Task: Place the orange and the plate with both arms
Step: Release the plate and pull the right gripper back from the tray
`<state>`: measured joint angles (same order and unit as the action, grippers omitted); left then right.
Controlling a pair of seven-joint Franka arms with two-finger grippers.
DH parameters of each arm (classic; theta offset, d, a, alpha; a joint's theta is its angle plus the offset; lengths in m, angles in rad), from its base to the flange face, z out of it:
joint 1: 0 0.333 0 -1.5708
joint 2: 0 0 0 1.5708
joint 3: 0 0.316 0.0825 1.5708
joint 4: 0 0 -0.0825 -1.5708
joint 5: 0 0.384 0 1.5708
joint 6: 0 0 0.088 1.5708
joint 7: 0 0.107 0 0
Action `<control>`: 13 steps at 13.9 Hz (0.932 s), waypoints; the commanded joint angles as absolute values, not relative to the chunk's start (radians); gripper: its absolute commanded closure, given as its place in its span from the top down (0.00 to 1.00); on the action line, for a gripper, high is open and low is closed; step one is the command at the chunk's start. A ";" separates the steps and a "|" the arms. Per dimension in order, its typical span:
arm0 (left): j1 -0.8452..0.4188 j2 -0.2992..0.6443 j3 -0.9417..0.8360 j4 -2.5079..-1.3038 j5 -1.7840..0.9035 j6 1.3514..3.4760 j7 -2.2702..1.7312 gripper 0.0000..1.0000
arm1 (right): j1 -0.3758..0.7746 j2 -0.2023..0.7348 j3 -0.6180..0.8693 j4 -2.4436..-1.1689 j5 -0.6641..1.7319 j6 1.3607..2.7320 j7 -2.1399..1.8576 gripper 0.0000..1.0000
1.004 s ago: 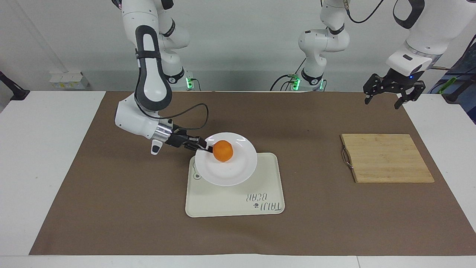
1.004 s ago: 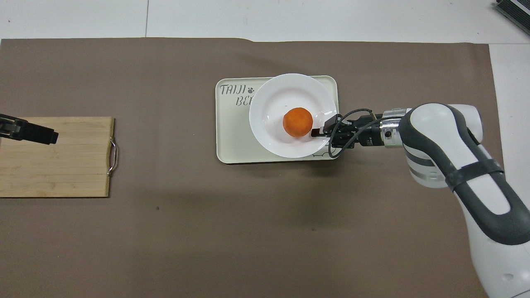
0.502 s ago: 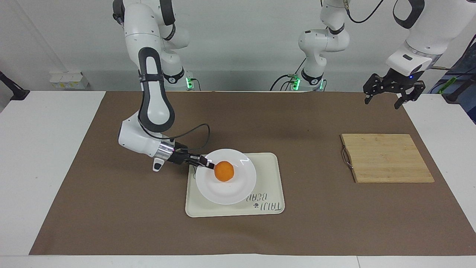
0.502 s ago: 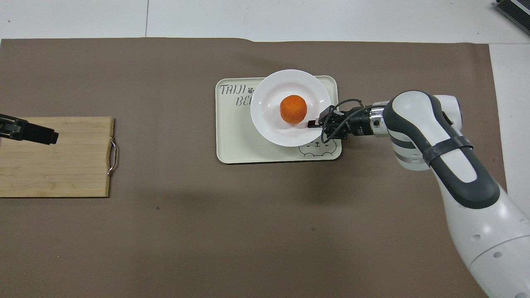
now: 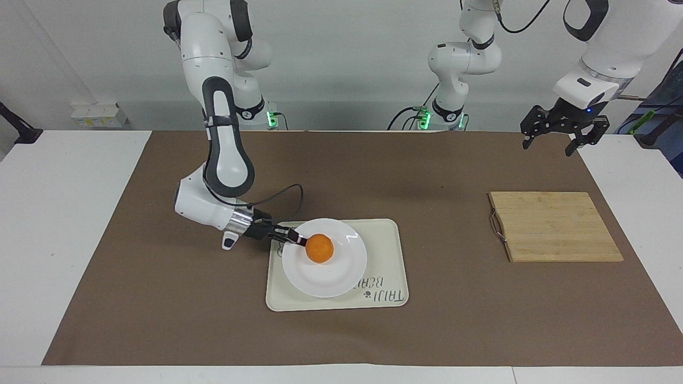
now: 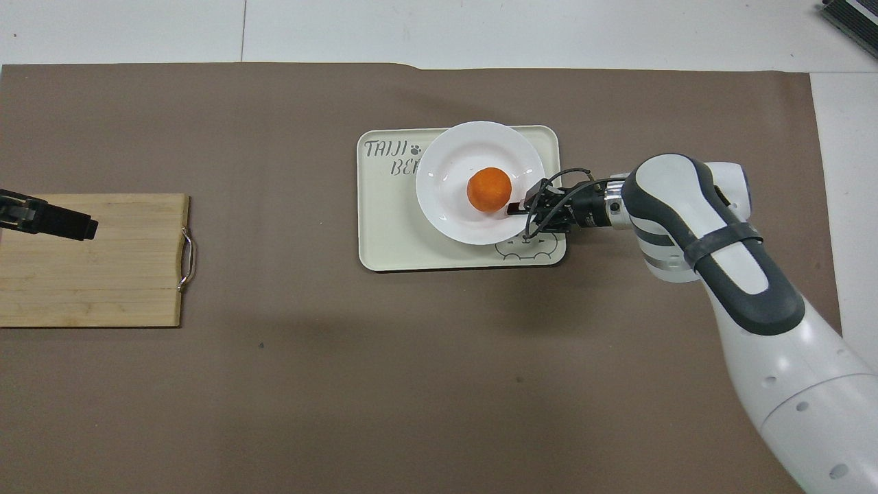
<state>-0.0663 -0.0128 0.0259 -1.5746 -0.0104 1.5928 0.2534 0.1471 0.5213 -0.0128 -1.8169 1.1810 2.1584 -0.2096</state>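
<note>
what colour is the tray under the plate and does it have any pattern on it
The tray is cream, with dark "TAIJI BEAR" lettering and a bear outline drawing; the overhead view shows it best.

We cannot see the tray's (image 6: 384,233) printed word whole, since the plate (image 6: 446,206) covers its end. The left gripper (image 6: 65,223) is cut off by the overhead view's edge. The right gripper's (image 5: 296,242) lower finger hides under the plate's rim.

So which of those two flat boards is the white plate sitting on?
The cream tray with the bear drawing, mid-table. The wooden board toward the left arm's end carries nothing; the plate holds the orange.
</note>
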 commanded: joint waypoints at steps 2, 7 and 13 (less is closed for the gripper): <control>-0.061 -0.025 0.018 -1.572 0.005 1.569 0.264 1.00 | 0.189 0.561 0.000 -1.796 1.261 2.226 -0.275 0.20; -0.066 -0.029 0.018 -1.577 0.005 1.566 0.264 1.00 | 0.173 0.471 -0.024 -1.807 1.176 2.249 -0.259 1.00; -0.067 -0.029 0.018 -1.577 0.005 1.569 0.264 1.00 | 0.141 0.374 -0.058 -1.801 0.742 2.249 -0.256 1.00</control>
<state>-0.0667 -0.0153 0.0203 -1.5746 -0.0104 1.5874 0.2539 0.1472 0.4081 -0.0499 -1.7875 0.8477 2.2464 -0.2417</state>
